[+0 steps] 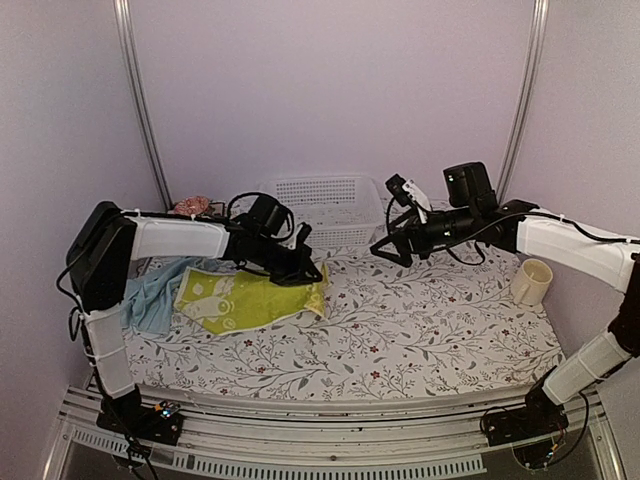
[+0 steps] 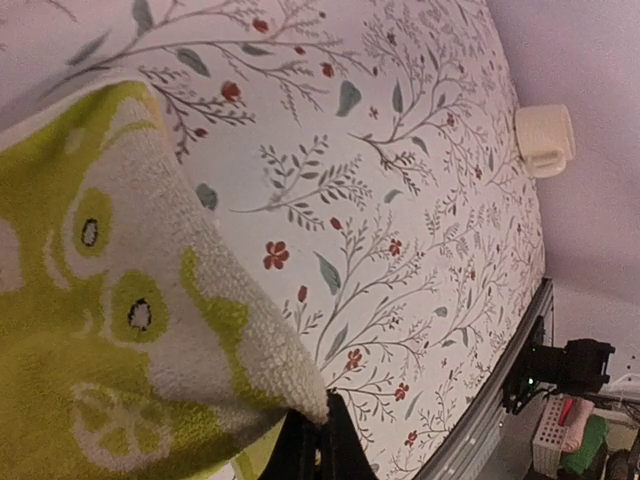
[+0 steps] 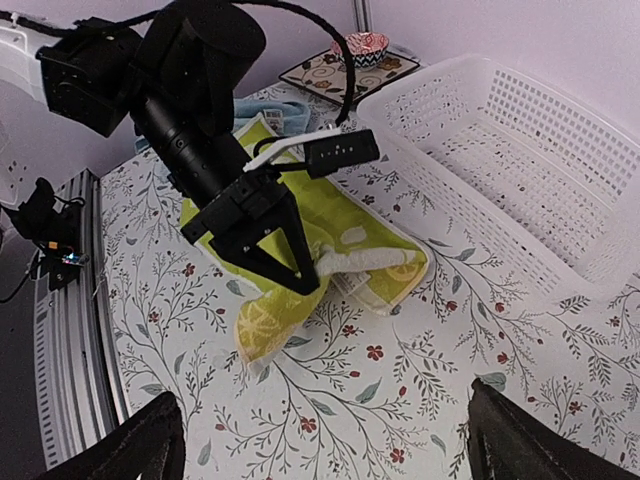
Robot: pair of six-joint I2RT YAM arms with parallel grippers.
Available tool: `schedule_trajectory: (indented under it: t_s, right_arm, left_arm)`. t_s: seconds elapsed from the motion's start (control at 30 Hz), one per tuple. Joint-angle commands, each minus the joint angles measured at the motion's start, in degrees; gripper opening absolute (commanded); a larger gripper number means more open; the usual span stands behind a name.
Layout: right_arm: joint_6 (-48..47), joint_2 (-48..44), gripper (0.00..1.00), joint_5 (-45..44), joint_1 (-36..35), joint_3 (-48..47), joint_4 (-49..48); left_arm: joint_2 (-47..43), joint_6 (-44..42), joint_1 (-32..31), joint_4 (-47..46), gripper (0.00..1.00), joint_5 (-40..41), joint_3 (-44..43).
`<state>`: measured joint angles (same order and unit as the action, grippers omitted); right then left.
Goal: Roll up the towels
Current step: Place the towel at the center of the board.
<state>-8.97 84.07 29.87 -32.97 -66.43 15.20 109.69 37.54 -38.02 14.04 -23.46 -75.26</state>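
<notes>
The yellow-green towel [image 1: 245, 300] lies crumpled on the left of the floral tablecloth, its right edge folded over. My left gripper [image 1: 305, 270] is shut on a pinched part of that towel's right edge, which drapes over the black fingertips [image 2: 335, 445]. The right wrist view shows the same grip: the left gripper [image 3: 310, 275] holds a white-backed fold of the towel [image 3: 375, 255] just above the cloth. The pale blue towel [image 1: 155, 300] sits bunched to the left, partly under the green one. My right gripper [image 1: 388, 250] hangs open above the table, right of the towel, with nothing between its fingers [image 3: 140, 445].
A white plastic basket [image 1: 325, 205] stands at the back centre, close behind both grippers. A cream cup [image 1: 532, 282] sits at the right edge. A pink patterned bowl [image 3: 365, 45] rests on a dark square mat [image 3: 330, 75] at the back left.
</notes>
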Motion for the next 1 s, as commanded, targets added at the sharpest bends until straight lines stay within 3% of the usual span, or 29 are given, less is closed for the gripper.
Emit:
schedule_trajectory:
  t_s: [0.0, 0.2, 0.23, 0.37, 0.53, 0.63, 0.8, 0.97]
  right_arm:
    - [-2.78, 0.74, 0.98, -2.51, 0.36, -1.21, -1.25]
    - [0.01, 2.48, 0.99, -7.91, 0.44, -1.4, 0.05]
    - [0.78, 2.97, 1.0, -8.74, 0.45, -1.46, 0.38]
    - [2.68, 5.09, 1.0, -10.23, 0.83, -2.34, 1.83]
    - [7.92, 7.61, 1.0, -6.87, 3.74, -5.31, 1.39]
    - [11.21, 10.15, 0.98, -7.48, 4.21, -6.58, 1.78]
    - [13.95, 15.98, 0.89, -6.87, 4.21, -9.69, 6.36]
    - [18.62, 19.42, 0.8, -6.2, 4.23, -7.82, 5.28]
  left_arm:
    - [6.3, -0.25, -3.42, -3.91, 0.0, -12.63, -4.72]
    - [11.38, -4.18, -6.72, -3.26, 0.0, -17.33, -9.41]
    - [12.1, -4.52, -7.07, -3.43, 0.04, -17.93, -10.06]
    - [11.78, -4.86, -7.25, -4.55, 0.36, -19.5, -10.69]
    - [3.94, -8.65, -5.44, -1.3, 0.72, -15.51, -8.24]
    - [-2.82, -9.81, -3.29, -0.02, 0.86, -10.88, -5.05]
    - [-11.34, -6.67, 1.17, -0.65, 0.96, -1.63, 3.71]
    - [-16.13, -6.25, 6.16, 3.38, 0.97, 7.49, 10.0]
